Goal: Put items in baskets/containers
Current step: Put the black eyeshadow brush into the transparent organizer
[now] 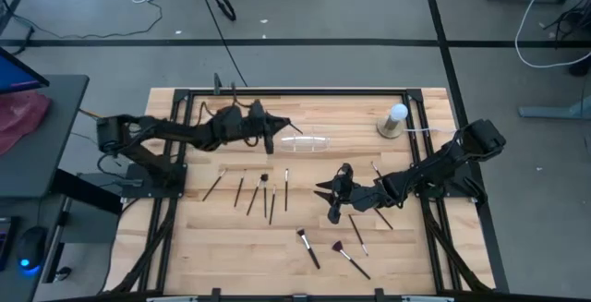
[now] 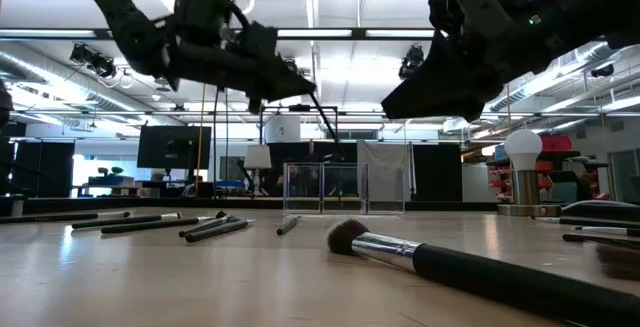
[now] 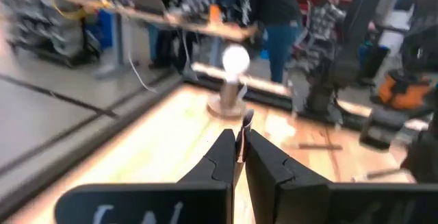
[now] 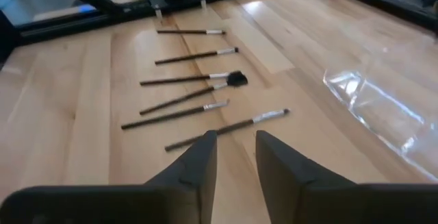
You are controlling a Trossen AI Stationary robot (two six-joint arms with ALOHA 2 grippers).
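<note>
A: The left hand (image 1: 269, 138) hovers just beside the small clear plastic organiser tray (image 1: 305, 142) at the far side of the wooden tabletop (image 1: 203, 237), its fingers closed on one thin dark makeup brush (image 3: 241, 136). It is probably held that high so the brush can be lowered into a compartment.

B: And the right hand (image 1: 331, 200)?

A: It hangs over the middle of the tabletop with its fingers apart and nothing between them, facing the row of slender dark brushes (image 4: 185, 78), likely lining up for one.

B: What does each view add?

A: The left wrist view shows the pinched brush handle. The low view shows the tray's upright walls, and a thick fluffy-tipped brush (image 2: 470, 264) up close. The high view shows the brushes scattered near the right arm.
</note>
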